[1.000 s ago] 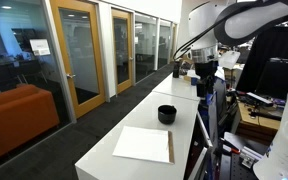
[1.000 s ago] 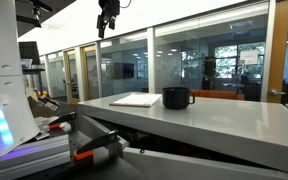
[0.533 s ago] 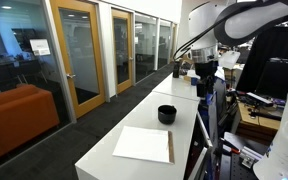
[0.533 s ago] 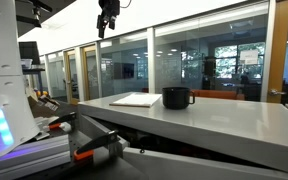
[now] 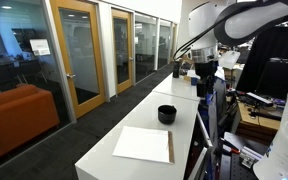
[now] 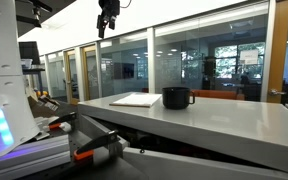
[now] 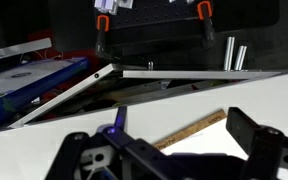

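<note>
My gripper hangs open and empty high over a long white table, touching nothing. In an exterior view the gripper is near the ceiling. A black mug stands upright on the table, and a white sheet lies in front of it with a wooden ruler along one edge. The mug and sheet show side-on in an exterior view. In the wrist view the gripper frames the ruler far below.
Glass doors in wooden frames line the corridor beside the table, with an orange sofa behind them. Cluttered equipment stands on the other side. Orange-handled clamps grip my mounting plate. A white machine body fills the near side.
</note>
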Controlling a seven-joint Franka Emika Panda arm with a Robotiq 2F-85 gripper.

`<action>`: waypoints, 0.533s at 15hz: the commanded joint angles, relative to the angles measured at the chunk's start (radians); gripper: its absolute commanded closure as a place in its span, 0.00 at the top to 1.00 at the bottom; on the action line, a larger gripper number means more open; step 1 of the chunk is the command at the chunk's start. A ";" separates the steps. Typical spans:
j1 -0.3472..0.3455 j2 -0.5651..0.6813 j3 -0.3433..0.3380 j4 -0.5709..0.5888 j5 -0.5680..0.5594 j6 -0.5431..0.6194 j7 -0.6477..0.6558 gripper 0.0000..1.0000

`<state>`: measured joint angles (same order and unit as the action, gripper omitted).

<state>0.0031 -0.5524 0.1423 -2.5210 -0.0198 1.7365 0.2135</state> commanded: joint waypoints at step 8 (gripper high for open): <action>0.001 0.032 -0.013 0.010 -0.030 0.026 0.004 1.00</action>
<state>0.0031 -0.5520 0.1413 -2.5210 -0.0232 1.7380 0.2136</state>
